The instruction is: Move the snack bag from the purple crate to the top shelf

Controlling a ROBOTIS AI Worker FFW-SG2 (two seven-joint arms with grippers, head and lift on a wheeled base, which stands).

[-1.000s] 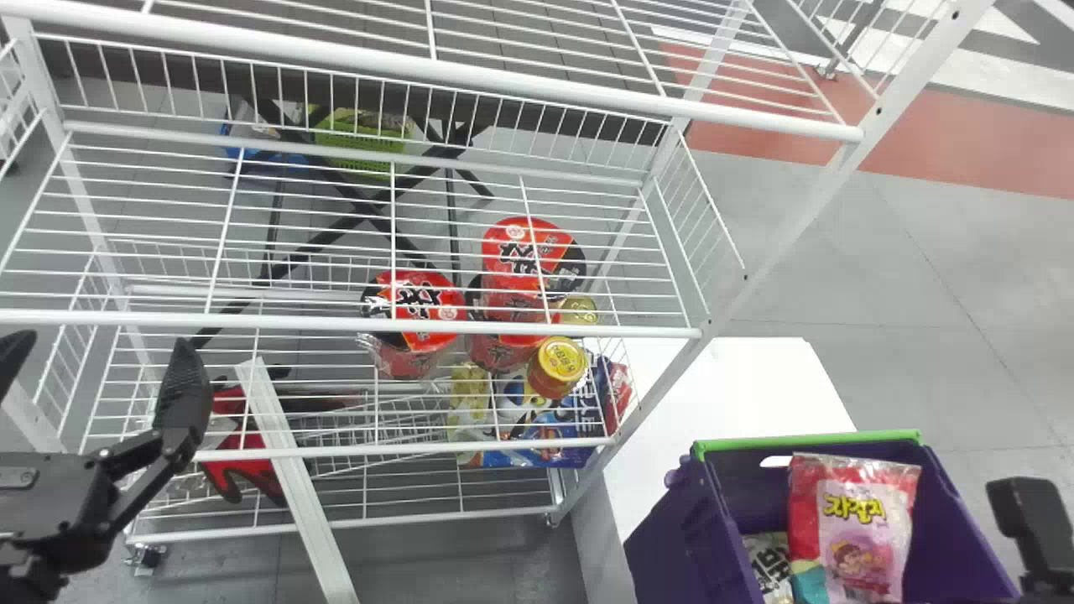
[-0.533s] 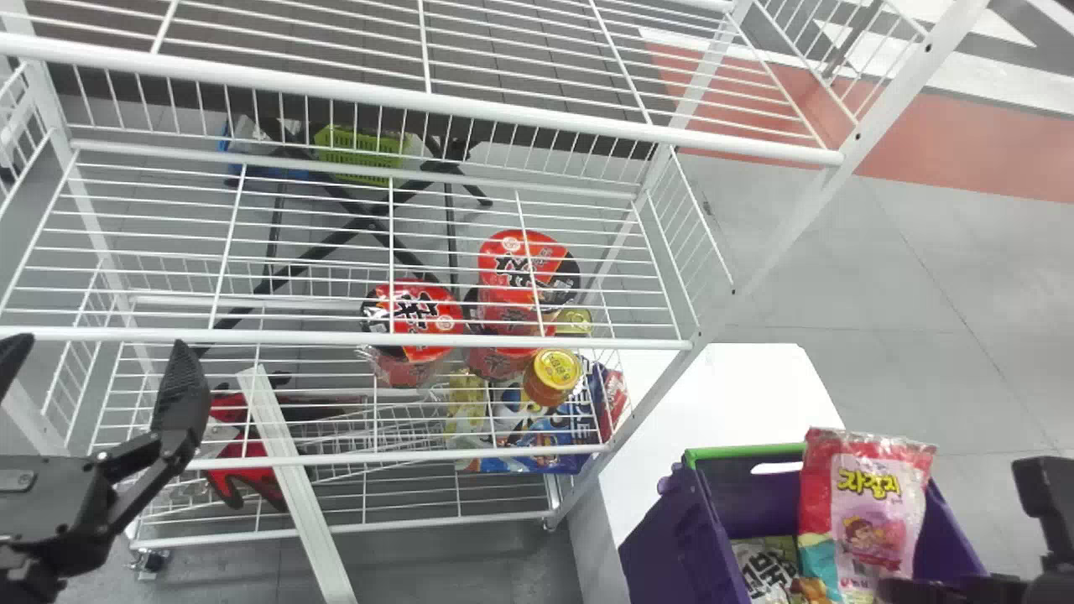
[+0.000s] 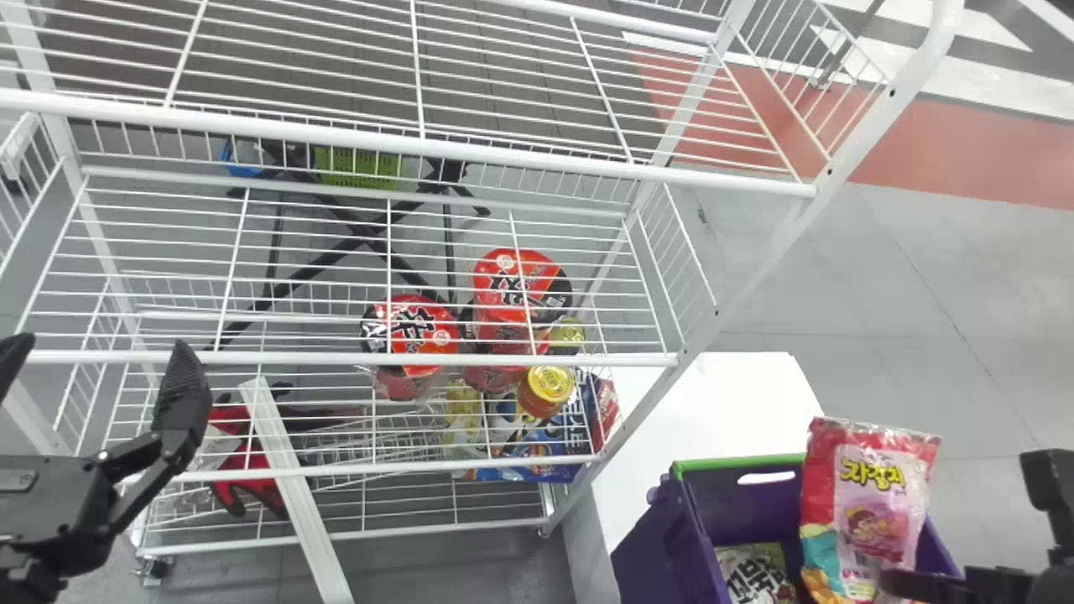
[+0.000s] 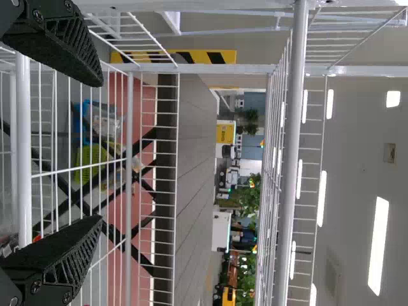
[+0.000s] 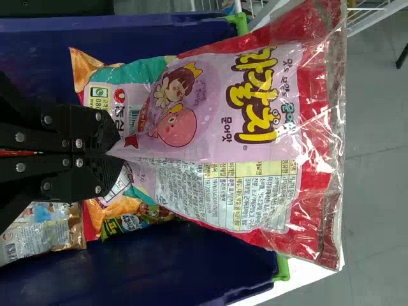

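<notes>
At the bottom right of the head view, my right gripper (image 3: pixel 902 583) holds the lower part of the red and pink snack bag (image 3: pixel 877 491), which stands upright at the purple crate (image 3: pixel 650 537), its top above the rim. In the right wrist view my right gripper (image 5: pixel 118 143) is shut on the snack bag (image 5: pixel 255 108), pinching its film, with the crate (image 5: pixel 191 268) behind. My left gripper (image 3: pixel 101 377) is open and empty before the white wire rack; in the left wrist view, the left gripper (image 4: pixel 95 153) has its fingers wide apart. The rack's top shelf (image 3: pixel 369 59) runs along the upper edge.
Red noodle cups (image 3: pixel 411 335) and a yellow-lidded can (image 3: pixel 550 386) stand on a lower shelf. A rack post (image 3: pixel 755 260) rises between shelves and crate. Another snack bag (image 3: pixel 755 575) lies in the crate, beside a white table (image 3: pixel 722 403).
The right gripper has raised the snack bag somewhat within the crate, so its top stands above the rim. The head view has shifted, with the rack lower in it. The left gripper has risen a little.
</notes>
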